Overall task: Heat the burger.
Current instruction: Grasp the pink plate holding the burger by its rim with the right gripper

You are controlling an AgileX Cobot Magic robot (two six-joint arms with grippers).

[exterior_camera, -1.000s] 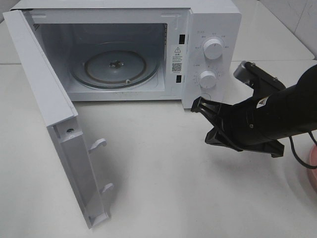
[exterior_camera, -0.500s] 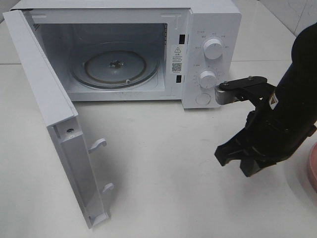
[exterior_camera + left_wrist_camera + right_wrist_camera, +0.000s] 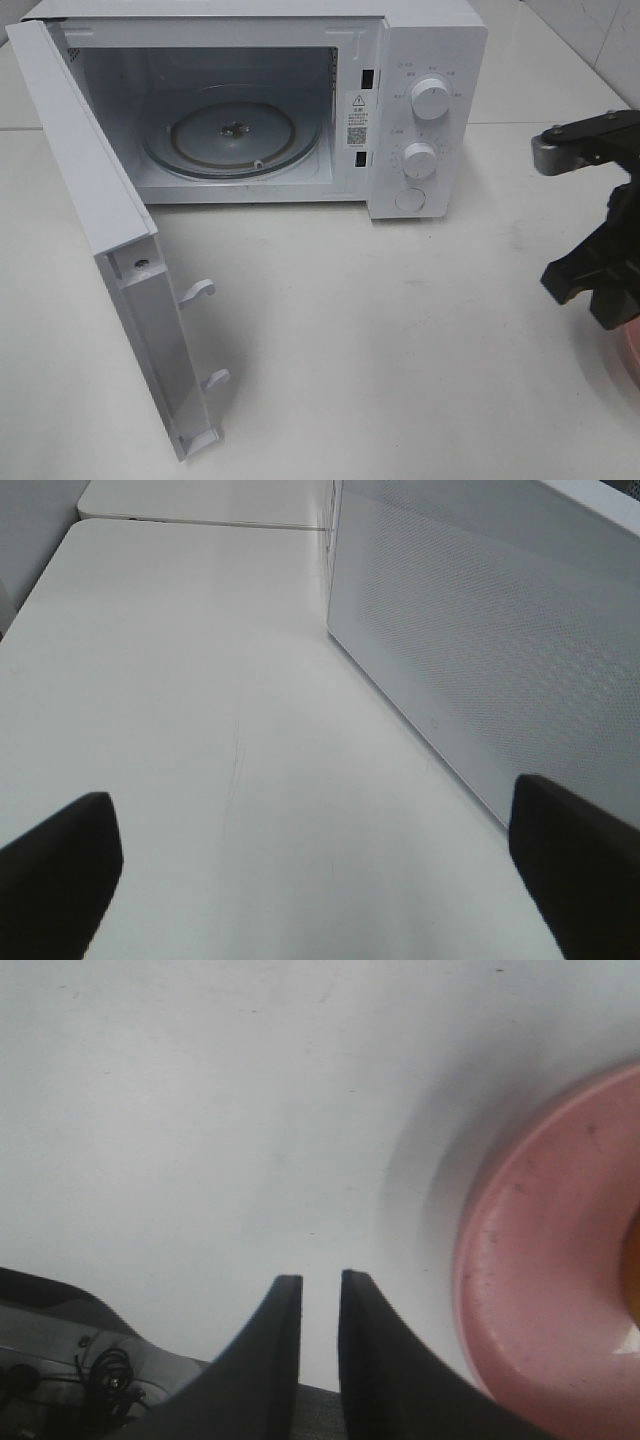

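Only wrist view shows right pincer barely parted; orange sliver perhaps burger.

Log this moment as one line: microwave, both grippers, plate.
microwave door open | turntable bare | left gripper open, empty, beside microwave | right gripper slightly open, empty, next to pink plate

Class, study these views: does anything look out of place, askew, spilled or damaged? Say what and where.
Nothing stands out. The microwave has its door wide open, its glass turntable lies centred and whole, the table shows no spill, and the pink plate sits flat on it.
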